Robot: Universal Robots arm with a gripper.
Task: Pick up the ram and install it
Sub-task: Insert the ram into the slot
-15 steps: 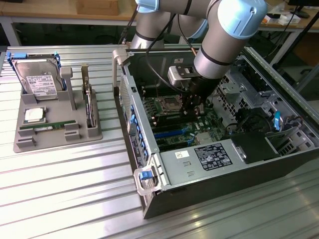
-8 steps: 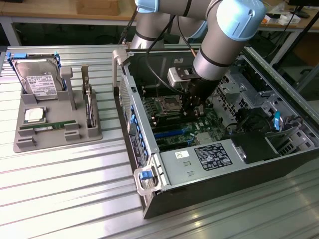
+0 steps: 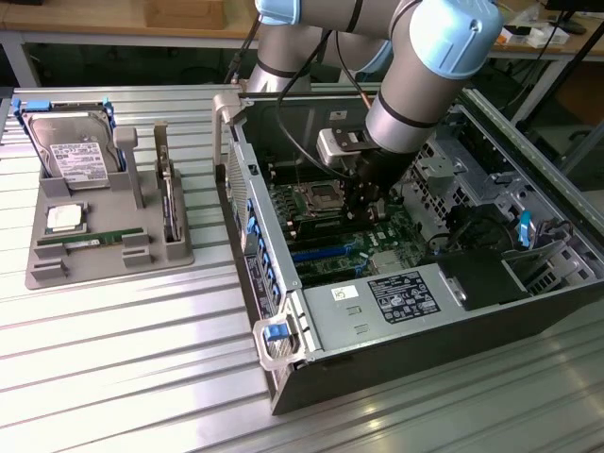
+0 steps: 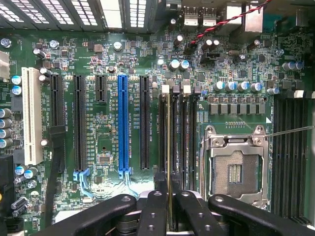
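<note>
Gripper (image 4: 169, 199) is closed on the ram (image 4: 169, 142), which stands edge-on between the fingers (image 4: 155, 209), low over the board (image 4: 106, 142) inside the case (image 3: 377, 363). The ram's long axis runs straight out from the gripper, parallel to the slots (image 4: 183, 132) beside the socket (image 4: 235, 169), and sits in line over one of them. Whether it is seated cannot be confirmed.

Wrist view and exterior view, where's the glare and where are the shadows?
Exterior view: strong glare washes out the table slats on the exterior view's left; the case interior under the arm lies in shadow. Wrist view: vent grille blown white, motherboard evenly lit, gripper dark, holding the ram edge-on.
</note>
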